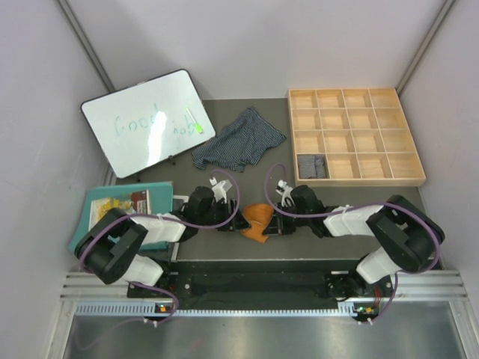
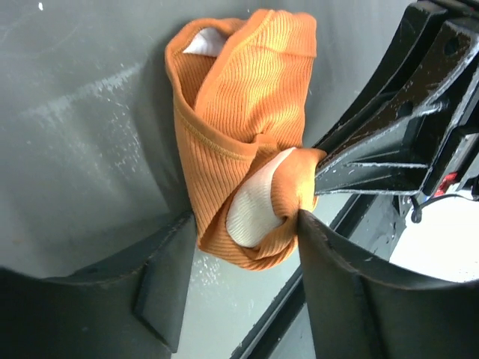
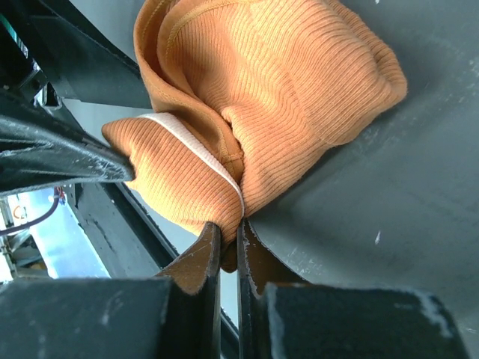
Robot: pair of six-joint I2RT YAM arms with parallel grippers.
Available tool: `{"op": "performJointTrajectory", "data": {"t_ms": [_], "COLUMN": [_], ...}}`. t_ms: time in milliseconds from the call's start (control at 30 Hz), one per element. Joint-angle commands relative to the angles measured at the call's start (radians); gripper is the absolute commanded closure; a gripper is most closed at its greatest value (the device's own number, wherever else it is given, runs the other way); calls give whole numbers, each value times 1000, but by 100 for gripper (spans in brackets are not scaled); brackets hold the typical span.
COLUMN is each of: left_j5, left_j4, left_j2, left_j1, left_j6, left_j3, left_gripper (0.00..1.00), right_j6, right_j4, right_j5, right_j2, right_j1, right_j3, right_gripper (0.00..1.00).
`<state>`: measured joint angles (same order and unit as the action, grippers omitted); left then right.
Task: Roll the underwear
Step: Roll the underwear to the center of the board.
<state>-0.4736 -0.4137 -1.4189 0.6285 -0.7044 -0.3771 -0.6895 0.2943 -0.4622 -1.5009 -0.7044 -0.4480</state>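
Found grey pinstriped pair (image 1: 311, 165) bundled in a wooden tray (image 1: 410, 178) compartment: counted done. Found rust-orange pair (image 2: 239, 149) half rolled, close to the table (image 1: 247, 176) near edge. Noted right gripper (image 3: 227, 238) pinched on its fold, left gripper (image 2: 245, 218) wide astride it. Left to do: navy striped pair (image 1: 239, 138), flat behind. Judged room ample rearward, scant frontward.

The rust-orange ribbed cloth underwear (image 2: 247, 112) had a cream lining. The dark navy cloth pair (image 1: 239, 139) bore white stripes.
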Motion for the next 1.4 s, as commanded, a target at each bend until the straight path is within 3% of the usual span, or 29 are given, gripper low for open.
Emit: {"op": "performJointTrajectory", "data": {"t_ms": [0,233,367,433,567,800,833,933,1167,1367], "left_j5": [-5,-79,-108,-122,-103,-62,-68,-111,-194,-211], "left_j4": [-102,-140,-137,-84,77,369,392,436,437,480], "left_j2": [-28,-60,-78,-81,-42,-18,-28,-74,-156,-183], "left_j1": [0,0,0,0,-1,-13,-16,-26,-39,-72], "left_j6": [6,-9,-15,-12,6,17,17,6,-17,22], "left_j3": [6,17,17,4,-42,-137,-153,-170,-184,-197], "left_gripper": [45,52,71,85,100,100,100,100,100,100], "right_j6": [53,76,74,88,169,301,332,408,553,674], "right_j4": [-21,-34,-37,-93,-254,-406,-397,-354,-300,-192], "right_j5": [79,74,83,92,160,298,336,452,720,866], "right_j2": [-35,-71,-67,-30,82,269,283,303,154,48], "right_j1": [2,2,2,2,2,-73,-117,-257,-525,-642], "right_j3": [-23,-72,-80,-92,-132,-218,-221,-231,-294,-274], "right_gripper": [100,100,100,100,82,50,43,35,34,37]}}
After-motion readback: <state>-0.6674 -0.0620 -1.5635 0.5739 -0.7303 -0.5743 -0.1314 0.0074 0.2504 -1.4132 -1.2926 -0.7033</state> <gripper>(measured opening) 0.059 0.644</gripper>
